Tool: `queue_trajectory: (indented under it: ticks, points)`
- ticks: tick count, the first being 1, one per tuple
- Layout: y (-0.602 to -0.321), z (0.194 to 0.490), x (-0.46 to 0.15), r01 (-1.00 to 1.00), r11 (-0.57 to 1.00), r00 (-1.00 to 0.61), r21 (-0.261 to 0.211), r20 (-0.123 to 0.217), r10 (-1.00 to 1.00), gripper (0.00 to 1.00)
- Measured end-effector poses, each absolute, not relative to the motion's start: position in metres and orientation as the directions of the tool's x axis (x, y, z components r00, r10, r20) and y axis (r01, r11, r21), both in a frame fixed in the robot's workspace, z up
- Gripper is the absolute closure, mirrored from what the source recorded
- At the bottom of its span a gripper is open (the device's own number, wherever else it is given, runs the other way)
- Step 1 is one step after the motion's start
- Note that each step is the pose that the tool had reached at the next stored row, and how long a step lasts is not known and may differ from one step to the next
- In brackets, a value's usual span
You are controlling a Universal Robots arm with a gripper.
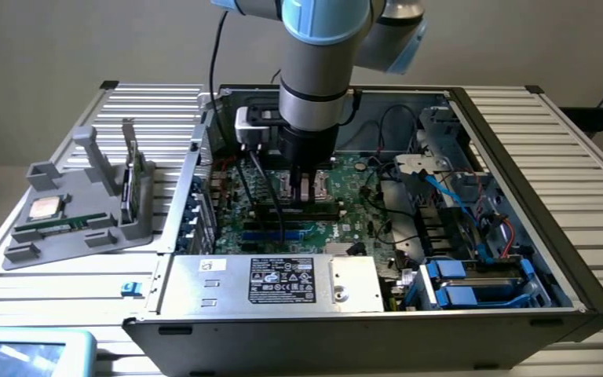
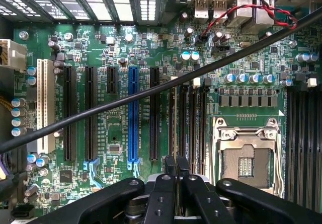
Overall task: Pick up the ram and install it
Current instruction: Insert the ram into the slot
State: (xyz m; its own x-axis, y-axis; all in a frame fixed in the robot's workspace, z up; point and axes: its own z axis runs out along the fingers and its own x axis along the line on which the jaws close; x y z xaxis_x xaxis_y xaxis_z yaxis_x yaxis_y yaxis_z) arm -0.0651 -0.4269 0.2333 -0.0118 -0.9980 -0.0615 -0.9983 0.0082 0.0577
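The gripper [image 1: 299, 196] reaches down into the open computer case [image 1: 333, 342], its jaws drawn narrow and pinching the ram [image 1: 323, 209] by its upper edge. The ram stands on edge among the memory slots [image 2: 195, 123], just on the near side of the empty CPU socket [image 2: 246, 161].

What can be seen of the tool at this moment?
The tool is black and hangs straight down from the grey-and-blue arm into the open computer case. Its two narrow fingers stand shut, tips just above the green motherboard, by the black slots beside the empty processor socket. Whether anything thin is pinched between them cannot be told. A black cable crosses the wrist view in front of the board.
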Motion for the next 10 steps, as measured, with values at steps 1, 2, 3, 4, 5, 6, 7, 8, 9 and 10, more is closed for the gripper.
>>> queue_trajectory:
  ticks: [1, 2, 3, 4, 5, 6, 7, 8, 9, 10]
  points:
    - [-0.4269, 0.2332, -0.0651, -0.998, 0.008, -0.012, 0.058, -0.061, -0.998, 0.89]
    - [-0.4269, 0.2332, -0.0651, -0.998, 0.008, -0.011, 0.058, -0.061, -0.998, 0.89]
    - [-0.4269, 0.2331, -0.0651, -0.998, 0.008, -0.011, 0.059, -0.061, -0.998, 0.89]
    - [-0.4269, 0.233, -0.0651, -0.998, 0.008, -0.011, 0.059, -0.061, -0.998, 0.89]
    - [-0.4269, 0.2329, -0.0651, -0.998, 0.007, -0.011, 0.06, -0.06, -0.998, 0.89]
    - [-0.4269, 0.2329, -0.065, -0.998, 0.007, -0.011, 0.061, -0.06, -0.998, 0.89]
    - [-0.4269, 0.2329, -0.0649, -0.998, 0.007, -0.01, 0.062, -0.059, -0.998, 0.89]
    - [-0.4269, 0.2329, -0.0648, -0.998, 0.007, -0.01, 0.064, -0.058, -0.998, 0.89]
    - [-0.4269, 0.2329, -0.0646, -0.998, 0.006, -0.01, 0.066, -0.058, -0.998, 0.89]
    - [-0.4269, 0.2329, -0.0645, -0.998, 0.006, -0.01, 0.068, -0.057, -0.998, 0.89]
